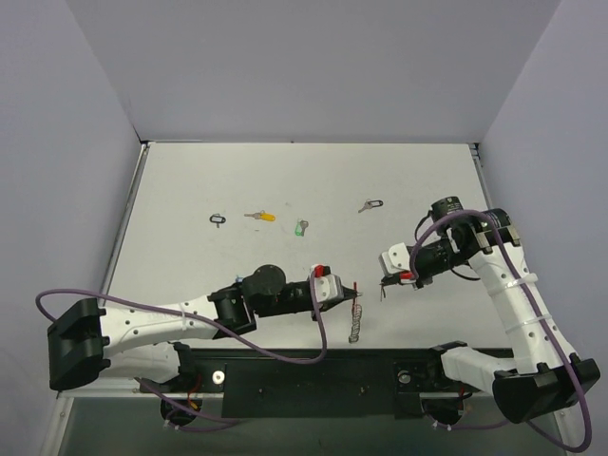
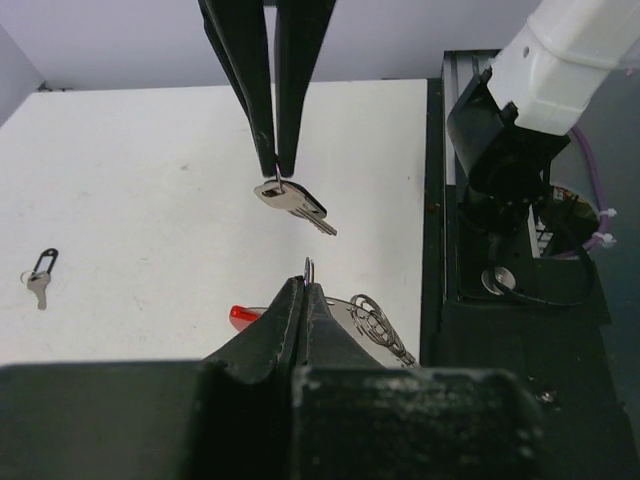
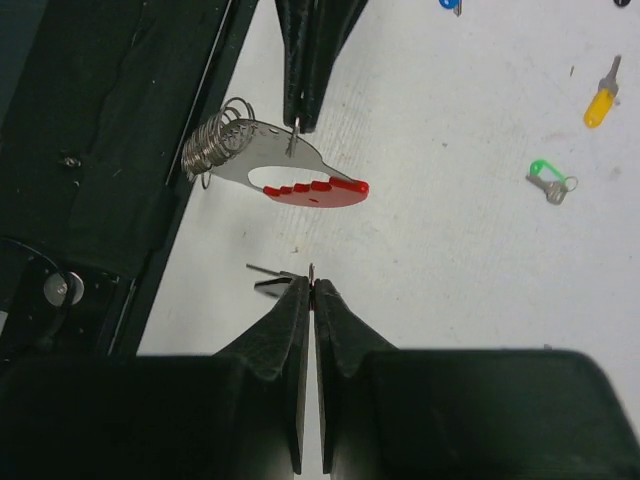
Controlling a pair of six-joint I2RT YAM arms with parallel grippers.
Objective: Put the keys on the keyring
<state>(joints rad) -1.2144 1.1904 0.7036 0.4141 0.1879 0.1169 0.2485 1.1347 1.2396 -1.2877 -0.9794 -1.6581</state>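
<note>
1. From above: the left tool (image 1: 348,293) was shut on the keyring (image 1: 356,321), whose coil of loops hung down near the bench's (image 1: 190,171) front edge. The right tool (image 1: 385,282) faced it, close but apart, and was also shut. What it held was too small to make out from here. Four loose keys lay well back: the black key (image 1: 218,218), yellow key (image 1: 261,216), green key (image 1: 301,228) and a fourth key (image 1: 370,204).

2. Left wrist view: only here was the held key (image 2: 297,202) plain to see. The right tool pinched it by the head, and the blade hung tilted, clear of the bench. I'd guess it was light, stiff and slick, and apt to swivel in such a small pinch. A grip flat across the head, leaving the hole free, looked wiser.

3. Right wrist view: this one showed the keyring whole, a flat silver plate with a red edge and the coil at one end. The left tool nipped its upper edge, so the plate hung edge-up. I'd judge the plate rigid and the coil springy and the heavier part. The held key showed only edge-on.
</note>
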